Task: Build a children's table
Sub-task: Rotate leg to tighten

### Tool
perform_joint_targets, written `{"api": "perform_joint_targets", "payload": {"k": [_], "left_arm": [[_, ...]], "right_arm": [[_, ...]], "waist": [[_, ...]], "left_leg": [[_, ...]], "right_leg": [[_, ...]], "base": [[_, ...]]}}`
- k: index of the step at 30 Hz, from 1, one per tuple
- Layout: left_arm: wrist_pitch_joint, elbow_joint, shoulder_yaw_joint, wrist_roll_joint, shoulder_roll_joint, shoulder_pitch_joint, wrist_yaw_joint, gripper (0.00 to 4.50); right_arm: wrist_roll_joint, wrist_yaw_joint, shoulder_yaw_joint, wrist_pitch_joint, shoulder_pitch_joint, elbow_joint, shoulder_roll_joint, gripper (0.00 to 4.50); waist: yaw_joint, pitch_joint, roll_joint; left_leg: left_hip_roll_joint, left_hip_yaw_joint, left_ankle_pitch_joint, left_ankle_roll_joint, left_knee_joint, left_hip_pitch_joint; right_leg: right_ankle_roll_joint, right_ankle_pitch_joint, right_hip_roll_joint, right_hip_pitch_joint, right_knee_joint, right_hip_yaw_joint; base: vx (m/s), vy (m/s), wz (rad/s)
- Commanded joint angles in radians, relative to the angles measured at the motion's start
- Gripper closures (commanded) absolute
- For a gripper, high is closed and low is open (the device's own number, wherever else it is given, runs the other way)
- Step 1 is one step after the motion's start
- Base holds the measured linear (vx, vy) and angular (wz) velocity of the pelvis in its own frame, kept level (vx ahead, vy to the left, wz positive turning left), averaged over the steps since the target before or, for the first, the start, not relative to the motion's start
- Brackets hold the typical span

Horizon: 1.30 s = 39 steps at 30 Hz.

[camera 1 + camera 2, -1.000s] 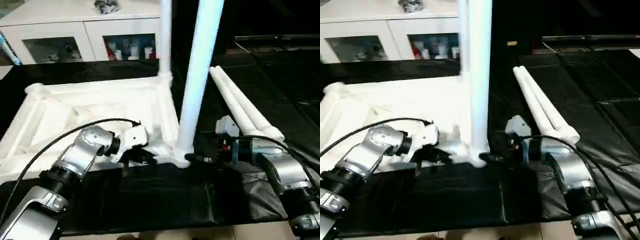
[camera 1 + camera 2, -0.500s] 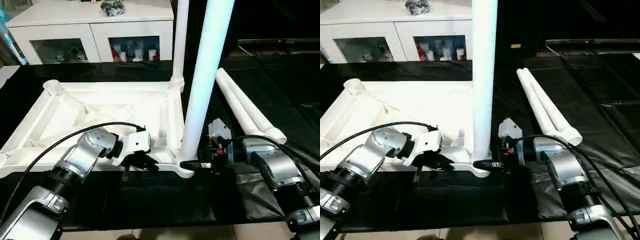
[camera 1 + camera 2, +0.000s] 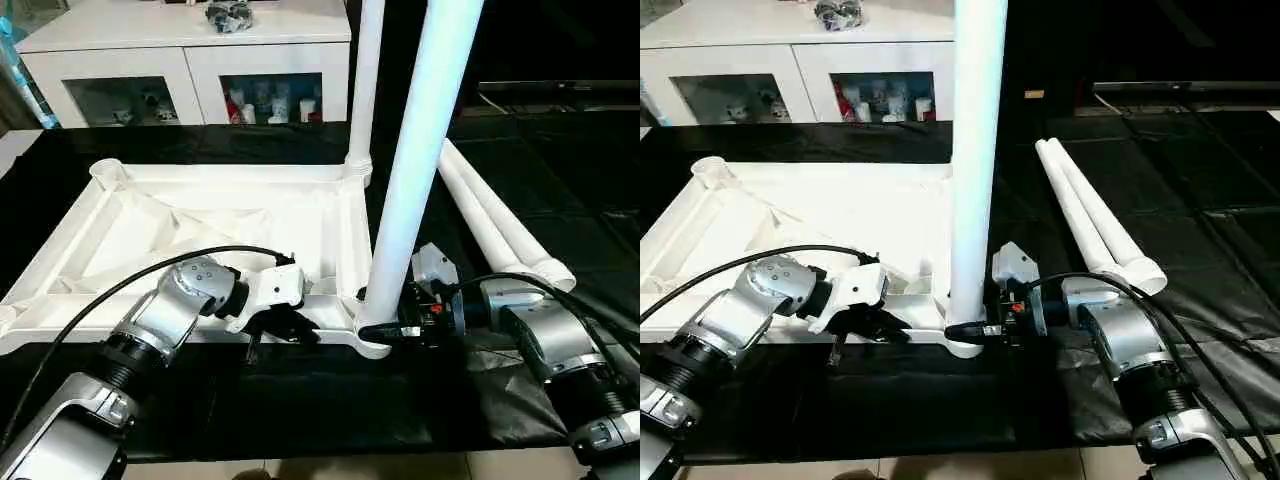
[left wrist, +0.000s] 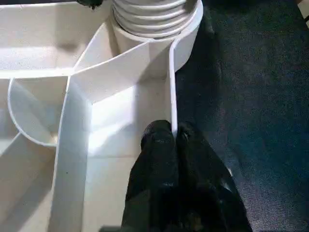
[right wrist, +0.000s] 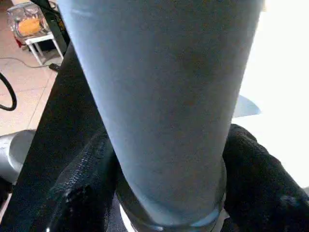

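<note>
White plastic: one tabletop (image 3: pixel 200 215), two upright legs (image 3: pixel 420 160), two loose legs (image 3: pixel 495 225).

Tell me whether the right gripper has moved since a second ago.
Yes. The right gripper has closed in on the near upright white plastic leg, toward its corner socket.

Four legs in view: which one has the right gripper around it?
The near standing leg, upright in the tabletop's near right corner socket. The right gripper brackets its base; another stands behind, two lie flat.
</note>
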Motion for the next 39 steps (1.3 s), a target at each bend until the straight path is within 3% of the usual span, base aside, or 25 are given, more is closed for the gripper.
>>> {"api": "perform_joint_targets", "payload": {"k": [1,17,21,26,28,30,32,35,39], "left_arm": [[-0.02,-0.011,-0.021,0.011,-0.005,-0.005,-0.024,4.5],[0.025,-0.005,0.011,-0.009,-0.02,-0.003,0.011,4.5],[0.1,-0.011,0.056,-0.034,-0.065,-0.007,0.091,4.5],[0.162,-0.009,0.097,-0.041,-0.116,-0.02,0.198,4.5],[0.236,-0.004,0.144,-0.045,-0.177,-0.039,0.321,4.5],[0.283,-0.004,0.175,-0.04,-0.223,-0.052,0.414,4.5],[0.327,-0.007,0.202,-0.039,-0.266,-0.061,0.495,4.5],[0.367,-0.022,0.229,-0.038,-0.322,-0.068,0.595,4.5],[0.376,-0.026,0.233,-0.027,-0.338,-0.068,0.627,4.5]], "right_arm": [[-0.005,0.008,0.011,0.011,-0.008,0.004,-0.001,1.8],[0.002,-0.004,0.017,0.036,0.023,-0.02,0.017,1.81],[-0.011,-0.113,-0.004,0.057,0.042,-0.016,0.056,1.81],[-0.045,-0.25,-0.019,0.08,0.039,0.018,0.106,1.81],[-0.071,-0.388,-0.033,0.109,0.026,0.049,0.177,1.81],[-0.082,-0.501,-0.05,0.136,0.007,0.081,0.245,1.82],[-0.083,-0.596,-0.068,0.153,-0.014,0.114,0.307,1.82],[-0.113,-0.707,-0.072,0.13,-0.05,0.165,0.37,1.82],[-0.126,-0.709,-0.066,0.116,-0.06,0.18,0.389,1.82]], "waist": [[-0.003,-0.083,-0.01],[-0.002,-0.083,-0.009],[-0.003,-0.081,-0.009],[-0.016,-0.077,-0.012],[-0.028,-0.072,-0.011],[-0.045,-0.066,-0.016],[-0.054,-0.069,-0.018],[-0.066,-0.069,-0.018],[-0.069,-0.071,-0.016]], "left_leg": [[0.027,-0.003,-0.101,0.079,-0.06,0.003],[0.025,-0.004,-0.116,0.071,-0.06,0.003],[0.025,-0.004,-0.121,0.065,-0.06,0.002],[0.02,-0.005,-0.15,0.04,-0.063,0.004],[0.017,-0.004,-0.166,0.033,-0.064,0.006],[0.009,-0.005,-0.203,0.021,-0.064,0.007],[0.005,-0.006,-0.204,0.021,-0.062,0.012],[0.006,-0.007,-0.207,0.032,-0.063,0.011],[0.008,-0.007,-0.2,0.054,-0.065,0.009]], "right_leg": [[-0.189,-0.207,-0.059,0.065,-0.059,0.058],[-0.175,-0.242,-0.058,0.065,-0.063,0.057],[-0.174,-0.252,-0.059,0.064,-0.064,0.056],[-0.144,-0.345,-0.058,0.063,-0.077,0.053],[-0.134,-0.378,-0.058,0.06,-0.084,0.052],[-0.098,-0.479,-0.057,0.063,-0.097,0.044],[-0.083,-0.506,-0.059,0.06,-0.103,0.042],[-0.081,-0.491,-0.055,0.057,-0.105,0.041],[-0.093,-0.445,-0.055,0.059,-0.101,0.044]], "base": [[0.0,0.0,0.0],[0.0,0.0,0.0],[0.0,0.0,0.0],[0.0,0.0,0.0],[0.0,0.0,0.0],[0.0,0.0,0.0],[0.0,0.0,0.0],[0.0,0.0,0.0],[0.0,0.0,0.0]]}}
